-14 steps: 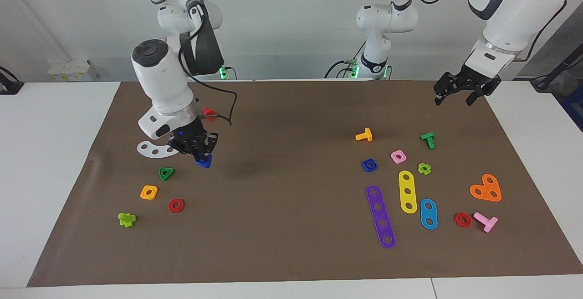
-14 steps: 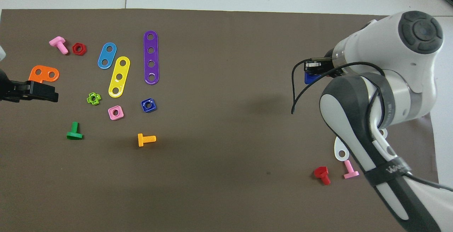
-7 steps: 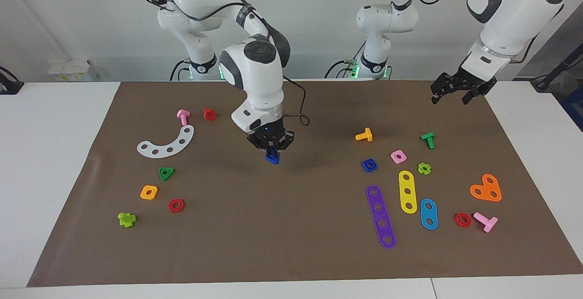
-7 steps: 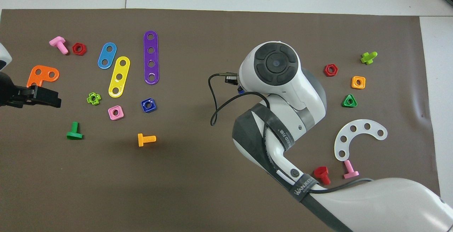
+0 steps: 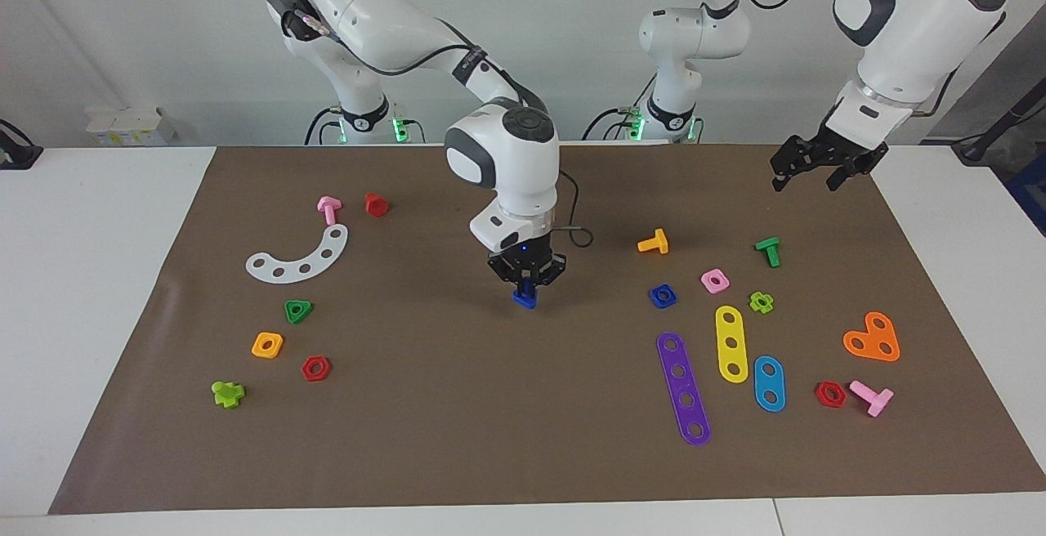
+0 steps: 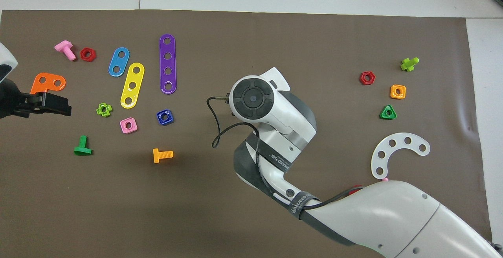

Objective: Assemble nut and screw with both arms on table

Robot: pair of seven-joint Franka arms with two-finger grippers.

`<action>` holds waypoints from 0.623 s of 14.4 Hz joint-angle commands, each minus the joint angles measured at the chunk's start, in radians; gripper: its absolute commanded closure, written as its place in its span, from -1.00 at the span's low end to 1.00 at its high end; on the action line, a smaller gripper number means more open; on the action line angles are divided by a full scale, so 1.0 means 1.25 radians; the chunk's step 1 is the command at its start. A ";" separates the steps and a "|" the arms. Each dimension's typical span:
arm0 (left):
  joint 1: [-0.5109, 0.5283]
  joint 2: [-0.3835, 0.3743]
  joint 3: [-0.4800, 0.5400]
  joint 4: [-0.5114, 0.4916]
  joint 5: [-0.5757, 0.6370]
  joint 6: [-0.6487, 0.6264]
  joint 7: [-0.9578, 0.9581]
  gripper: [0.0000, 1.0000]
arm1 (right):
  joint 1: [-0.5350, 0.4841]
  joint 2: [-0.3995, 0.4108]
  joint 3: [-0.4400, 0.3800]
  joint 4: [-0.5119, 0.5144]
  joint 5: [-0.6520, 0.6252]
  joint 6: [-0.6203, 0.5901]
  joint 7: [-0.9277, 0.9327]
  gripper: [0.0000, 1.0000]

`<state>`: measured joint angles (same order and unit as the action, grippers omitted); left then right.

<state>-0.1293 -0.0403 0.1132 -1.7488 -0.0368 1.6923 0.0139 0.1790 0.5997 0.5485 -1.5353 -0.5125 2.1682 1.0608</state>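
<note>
The surface (image 5: 98, 291): wide, white, most of it under a brown paper mat (image 5: 523, 438) that carries every loose part, spread flat so each can be reached from above.

Right arm (image 5: 384, 21): reaches from its base to the middle of the mat, wrist turned straight down; its right end effector (image 5: 525, 287) is clamped on the screw (image 5: 525, 297), dark blue, hanging head-down just over the mat; in the overhead view the wrist hides both; the grip on the shaft probably leaves the head free for a handover or a set-down near the nut.

Left arm (image 5: 907, 21): waits; its left end effector (image 5: 821, 167) hangs spread wide and empty high over the mat at its own end, apparently kept out of the way until the nut is wanted.

Purple strip (image 5: 683, 389), yellow strip (image 5: 731, 343): flat on the mat, farther from the robots than the nut.

The nut (image 5: 663, 296): dark blue, flat, hole upward, untouched, toward the left arm's end, well apart from the held screw; pink nut (image 5: 715, 280) just beside it; orange screw (image 5: 654, 243) nearer to the robots; lying hole-up it should suit a grasp from above.
</note>
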 commanded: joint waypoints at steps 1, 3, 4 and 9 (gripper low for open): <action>-0.025 -0.007 0.006 -0.023 -0.001 0.033 -0.026 -1.00 | -0.006 0.022 0.019 -0.026 -0.035 0.047 0.039 1.00; -0.031 -0.002 0.006 -0.026 -0.001 0.034 -0.027 -1.00 | -0.005 0.022 0.018 -0.065 -0.039 0.083 0.064 1.00; -0.036 -0.001 0.006 -0.026 -0.001 0.034 -0.027 -1.00 | -0.003 0.022 0.018 -0.082 -0.039 0.100 0.079 1.00; -0.062 0.021 0.005 -0.029 -0.001 0.048 -0.050 -1.00 | -0.008 0.014 0.018 -0.091 -0.049 0.100 0.094 -1.00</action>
<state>-0.1791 -0.0158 0.1088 -1.7629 -0.0368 1.7192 -0.0208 0.1926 0.6356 0.5533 -1.6295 -0.5385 2.2738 1.1398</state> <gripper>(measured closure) 0.000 0.520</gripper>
